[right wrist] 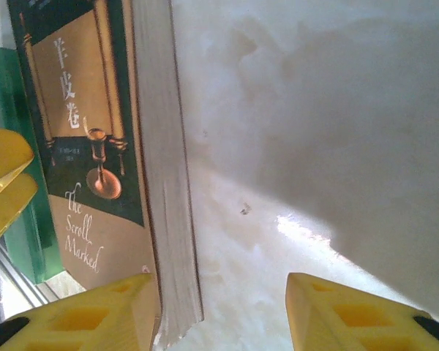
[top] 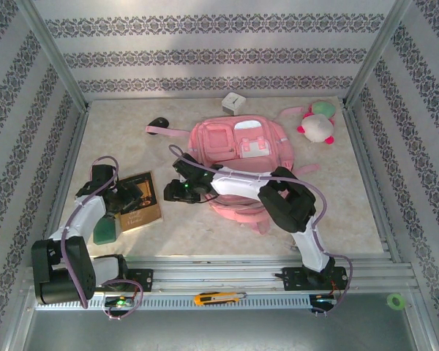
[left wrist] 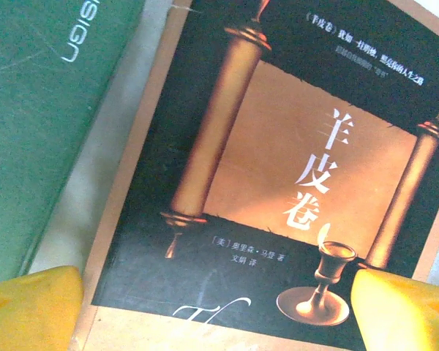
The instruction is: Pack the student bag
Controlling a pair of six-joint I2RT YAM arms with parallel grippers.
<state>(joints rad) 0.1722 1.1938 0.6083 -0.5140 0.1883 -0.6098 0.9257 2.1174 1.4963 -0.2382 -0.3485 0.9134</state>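
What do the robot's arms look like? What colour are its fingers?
The left arm and right arm have white tubes and chunky black joints. Purple cables loop along them. Their fingers are blocky and bright yellow.

The pale marbled surface [top: 205, 234] carries a large pink fabric backpack [top: 234, 146] at its middle. At the near left lies a brown-and-black paperback book [top: 148, 212], with a dark green case [top: 104, 232] just beside it. A small white box [top: 234, 102] and a pink-white-green plush toy [top: 316, 126] lie along the far edge.
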